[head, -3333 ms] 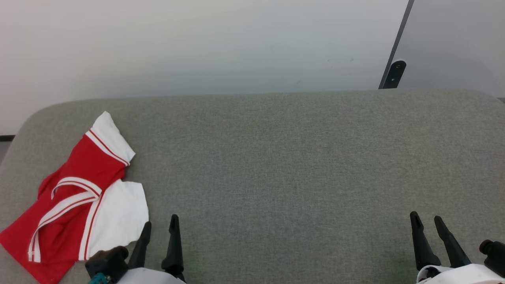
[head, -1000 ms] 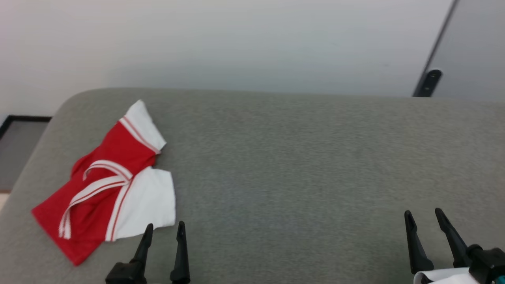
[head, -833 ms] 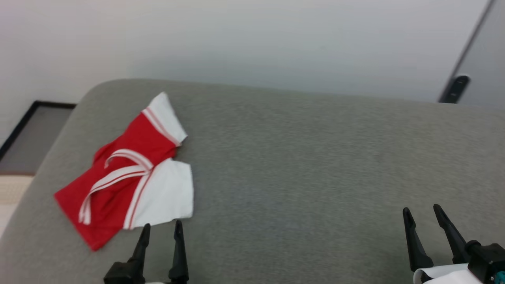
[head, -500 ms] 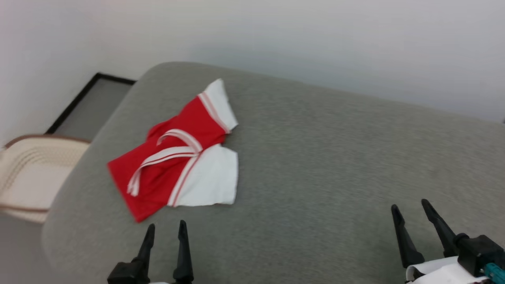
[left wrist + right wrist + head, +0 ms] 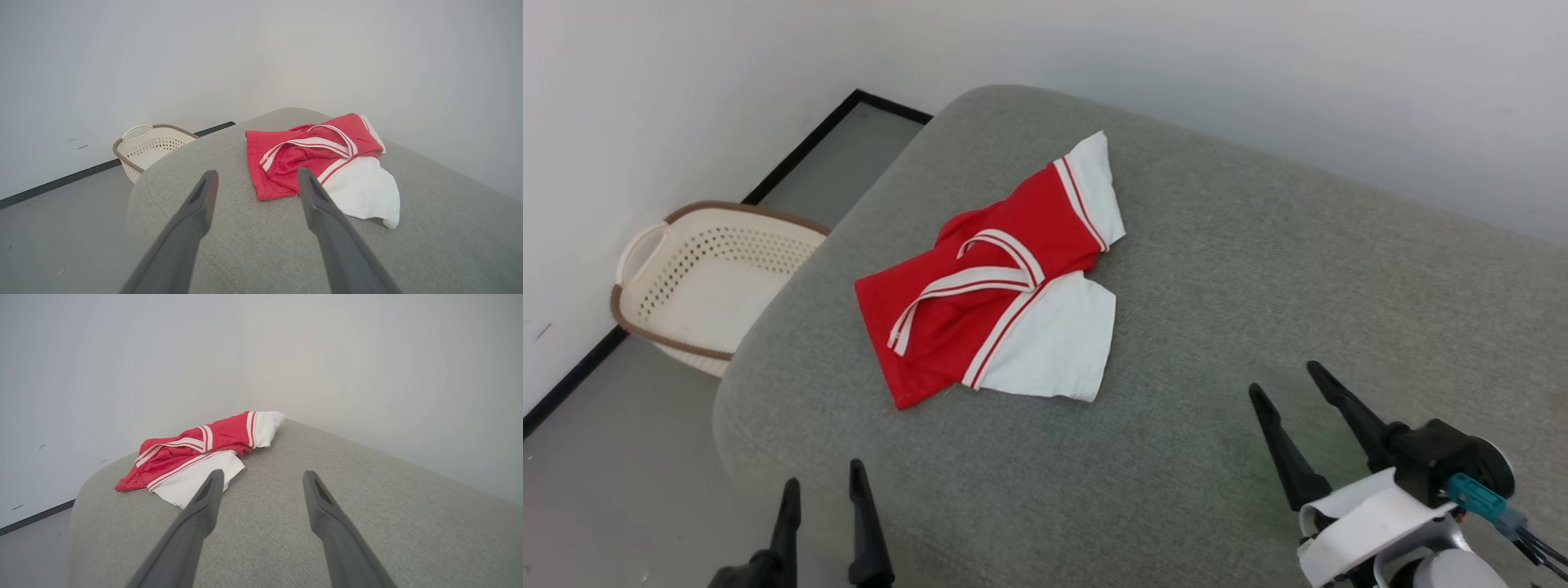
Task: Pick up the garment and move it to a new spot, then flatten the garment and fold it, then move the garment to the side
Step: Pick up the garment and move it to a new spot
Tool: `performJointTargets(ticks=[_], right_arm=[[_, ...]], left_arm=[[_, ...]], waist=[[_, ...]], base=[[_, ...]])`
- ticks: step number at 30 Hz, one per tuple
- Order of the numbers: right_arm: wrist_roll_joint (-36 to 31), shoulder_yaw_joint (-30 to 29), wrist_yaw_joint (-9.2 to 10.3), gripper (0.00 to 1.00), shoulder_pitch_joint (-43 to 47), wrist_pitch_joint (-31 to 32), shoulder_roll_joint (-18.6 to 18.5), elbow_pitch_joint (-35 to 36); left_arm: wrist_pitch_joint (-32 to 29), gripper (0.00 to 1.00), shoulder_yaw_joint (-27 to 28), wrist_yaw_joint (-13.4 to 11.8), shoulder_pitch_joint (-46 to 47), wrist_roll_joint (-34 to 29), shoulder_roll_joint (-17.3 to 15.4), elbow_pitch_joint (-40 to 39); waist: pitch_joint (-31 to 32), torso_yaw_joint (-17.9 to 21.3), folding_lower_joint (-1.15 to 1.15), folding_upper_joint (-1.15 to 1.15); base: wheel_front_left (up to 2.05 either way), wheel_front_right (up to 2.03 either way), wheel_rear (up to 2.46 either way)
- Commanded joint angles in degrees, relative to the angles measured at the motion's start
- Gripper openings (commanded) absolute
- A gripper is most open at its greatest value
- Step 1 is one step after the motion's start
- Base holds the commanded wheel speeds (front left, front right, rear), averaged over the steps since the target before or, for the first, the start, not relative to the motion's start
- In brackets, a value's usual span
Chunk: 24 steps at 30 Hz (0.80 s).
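The garment [image 5: 988, 278] lies crumpled near the left end of the grey cushion [image 5: 1258, 269], untouched. Our head has swung left over the last second, centring it and bringing a floor basket [image 5: 686, 273] into sight. Our left tool [image 5: 823, 478] and right tool [image 5: 1284, 378] gape wide and empty, short of the cloth. We judge the pick-up comes next.

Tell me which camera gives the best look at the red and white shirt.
The head view: it looks down on the garment, so its whole crumpled outline, both white sleeves and the striped trim show against the grey cushion. Both wrist views catch it from low down, foreshortened, so its shape is squashed and harder to read.
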<state>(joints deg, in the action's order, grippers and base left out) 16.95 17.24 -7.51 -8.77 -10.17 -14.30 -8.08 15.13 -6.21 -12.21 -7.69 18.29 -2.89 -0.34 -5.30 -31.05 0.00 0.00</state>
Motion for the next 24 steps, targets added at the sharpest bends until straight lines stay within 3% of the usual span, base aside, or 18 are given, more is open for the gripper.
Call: performJointTargets(ticks=[1, 8, 16, 20, 24], right_arm=[[0.8, 1.2, 0.04, 1.0, -1.2, -0.5, -0.3, -0.8], [2.6, 2.7, 0.04, 1.0, -2.7, -2.4, -1.2, -3.7], [3.3, 2.8, 0.04, 1.0, -2.8, -3.4, -1.5, -4.5], [2.8, 1.5, 0.04, 1.0, -1.6, -3.6, -1.0, -3.9], [1.5, -1.0, 0.04, 1.0, 0.0, -3.8, -0.7, -2.4]], left_arm=[[0.0, 1.0, 0.1, -0.8, -0.9, 0.5, 0.0, -0.7], [0.0, 1.0, -1.0, -1.8, -1.9, 0.1, 0.0, -1.6], [0.0, 1.0, -1.4, -1.2, -1.0, 0.2, 0.0, -1.4], [0.0, 1.0, -1.7, 1.0, 2.1, -0.2, 0.0, -0.7], [0.0, 1.0, -1.0, 5.2, 11.1, -2.1, 0.0, 2.1]], waist=[[-0.8, -0.9, 0.0, 0.0], [-0.4, -0.7, 0.0, 0.0], [-0.6, -0.6, 0.0, 0.0], [-0.9, -0.3, 0.0, 0.0], [-1.7, 0.0, 0.0, 0.0]], base=[[-0.11, -0.11, -0.11], [-0.08, -0.08, -0.08], [0.0, 0.0, 0.0], [0.0, 0.0, 0.0], [0.0, 0.0, 0.0]])
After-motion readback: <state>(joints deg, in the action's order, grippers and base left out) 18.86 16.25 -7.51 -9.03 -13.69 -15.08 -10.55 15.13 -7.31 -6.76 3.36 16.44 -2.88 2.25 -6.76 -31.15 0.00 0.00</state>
